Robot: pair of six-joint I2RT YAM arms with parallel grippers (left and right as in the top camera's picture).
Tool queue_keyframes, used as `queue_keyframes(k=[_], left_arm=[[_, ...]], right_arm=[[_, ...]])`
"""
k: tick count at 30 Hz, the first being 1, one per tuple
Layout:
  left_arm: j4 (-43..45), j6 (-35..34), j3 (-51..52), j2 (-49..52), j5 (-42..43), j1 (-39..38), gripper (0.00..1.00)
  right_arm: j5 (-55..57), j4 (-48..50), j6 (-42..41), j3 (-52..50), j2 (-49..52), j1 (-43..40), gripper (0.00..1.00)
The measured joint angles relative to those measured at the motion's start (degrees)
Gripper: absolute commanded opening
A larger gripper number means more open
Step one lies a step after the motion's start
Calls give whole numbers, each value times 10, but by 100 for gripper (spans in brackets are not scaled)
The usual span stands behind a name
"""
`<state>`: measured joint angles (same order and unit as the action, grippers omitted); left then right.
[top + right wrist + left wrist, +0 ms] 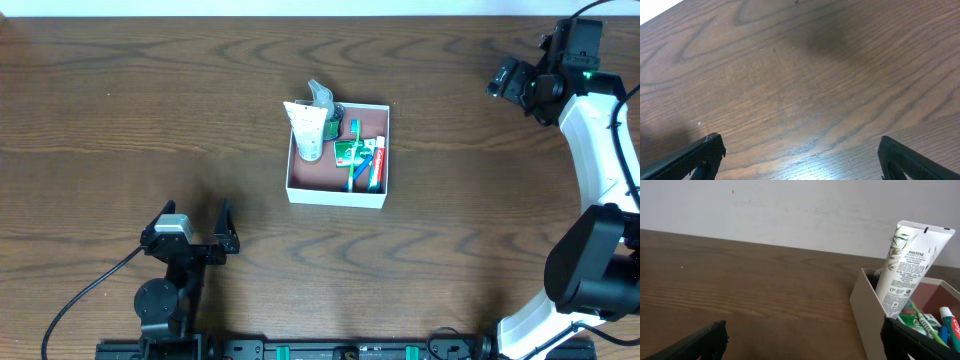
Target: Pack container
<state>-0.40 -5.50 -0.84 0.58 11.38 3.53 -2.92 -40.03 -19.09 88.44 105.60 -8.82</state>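
The container (337, 191), a shallow white cardboard box with a pinkish-brown inside, sits at the table's middle. It holds a white Pantene tube (308, 128) leaning at its left wall, a toothpaste tube (377, 165), toothbrushes (352, 160) and a green packet (349, 151). In the left wrist view the container (867, 307) and the tube (905, 267) show at the right. My left gripper (196, 226) is open and empty, near the front left. My right gripper (503, 78) is open and empty at the far right, over bare wood (800, 100).
The wooden table (150, 110) spreads around the box. The right arm's white links (600, 150) run down the right edge. A black cable (80, 300) trails from the left arm at the front.
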Motion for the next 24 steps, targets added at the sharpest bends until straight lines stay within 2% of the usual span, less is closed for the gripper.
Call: queue_keyframes(k=[7,18,21,24], left_arm=[[0,0,0,0,0,0,98],[0,0,0,0,0,0,98],[0,0,0,0,0,0,98],[-1,0,-1,0,-2,0,98]], right_arm=[[2,-1,0,0,-56,25,99],[28,4,6,-1,-342,122,99],[34,29,11,-37,-418,126,99],[41,66,14,-130,-508,115,99]])
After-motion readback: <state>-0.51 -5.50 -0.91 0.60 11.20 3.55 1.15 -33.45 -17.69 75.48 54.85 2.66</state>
